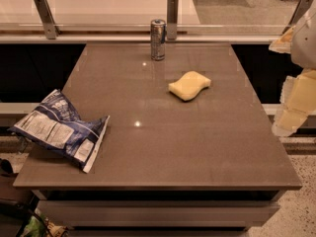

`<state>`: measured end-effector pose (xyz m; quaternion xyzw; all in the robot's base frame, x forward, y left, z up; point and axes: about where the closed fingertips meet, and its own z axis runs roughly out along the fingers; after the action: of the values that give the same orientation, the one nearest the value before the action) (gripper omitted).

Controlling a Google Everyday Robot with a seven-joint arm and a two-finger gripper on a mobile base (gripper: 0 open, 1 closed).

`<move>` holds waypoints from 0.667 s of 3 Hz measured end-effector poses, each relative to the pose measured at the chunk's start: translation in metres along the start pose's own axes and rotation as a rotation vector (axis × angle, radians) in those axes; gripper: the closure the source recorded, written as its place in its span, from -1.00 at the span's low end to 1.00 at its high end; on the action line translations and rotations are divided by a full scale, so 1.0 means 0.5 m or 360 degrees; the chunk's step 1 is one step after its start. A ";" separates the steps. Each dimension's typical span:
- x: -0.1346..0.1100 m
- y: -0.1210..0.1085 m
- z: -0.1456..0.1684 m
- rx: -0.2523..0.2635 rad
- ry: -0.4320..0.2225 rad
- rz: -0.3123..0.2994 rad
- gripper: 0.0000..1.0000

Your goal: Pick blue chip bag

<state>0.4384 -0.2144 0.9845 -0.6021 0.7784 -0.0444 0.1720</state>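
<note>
Blue chip bag (61, 130) overhangs the tabletop's (187, 147) left edge, gripper (296, 98) sits off the right edge, fully open, so you face a full cross-table reach.

The bench (197, 147) top is smooth, grey-brown and faintly glossy. The blue chip bag (59, 128) is crinkled shiny foil, the yellow sponge (189, 85) matt and soft-looking, the can (158, 39) bright metal. The pincer (296, 100), at the right edge beside the bench, looks matt cream plastic.

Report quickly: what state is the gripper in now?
Gripper: right of the table, fully open; blue chip bag not held.
</note>
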 end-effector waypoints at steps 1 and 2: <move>0.000 0.000 0.000 0.0000 0.0000 0.0000 -1.00; -0.020 0.001 0.012 -0.0014 -0.0092 0.0007 -1.00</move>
<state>0.4420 -0.2038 0.9809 -0.6022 0.7746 -0.0231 0.1920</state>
